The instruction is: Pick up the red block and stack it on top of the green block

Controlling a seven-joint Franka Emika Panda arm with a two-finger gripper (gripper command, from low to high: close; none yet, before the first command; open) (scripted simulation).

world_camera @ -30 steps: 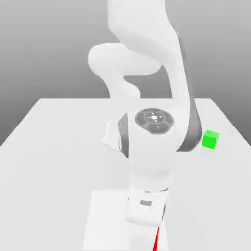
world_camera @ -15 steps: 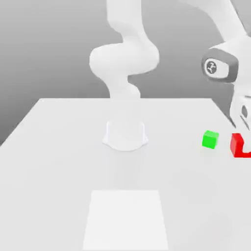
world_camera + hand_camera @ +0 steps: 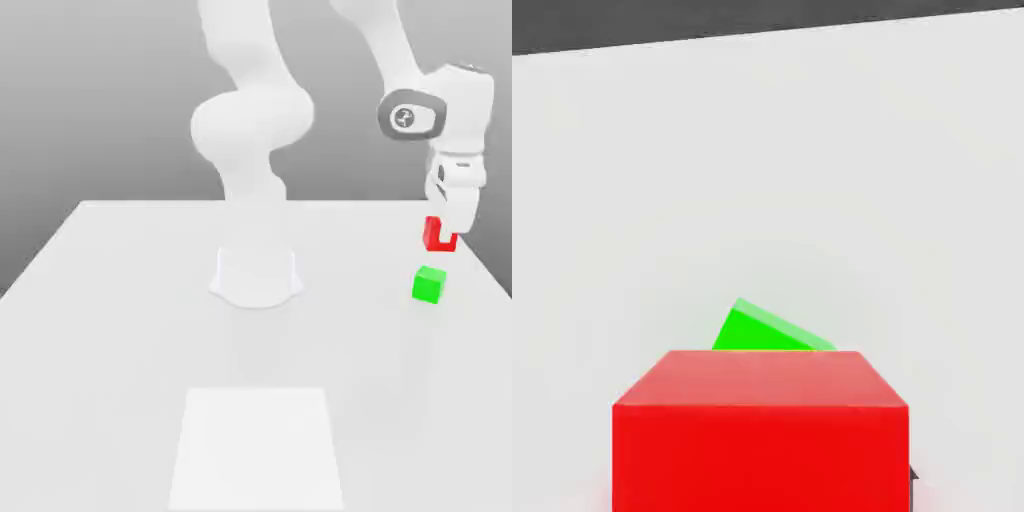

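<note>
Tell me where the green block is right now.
The green block sits on the table toward the exterior view's right, just below the red block in that picture.

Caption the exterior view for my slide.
The gripper grips the red block near the green block on the white table.

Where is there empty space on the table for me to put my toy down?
There's lots of bare white table in the exterior view's left half, beside the white robot base. Another bare patch lies between the paler white square and the small green cube. It's crowded around that cube: the gripper holds the bright red cube close by.
</note>
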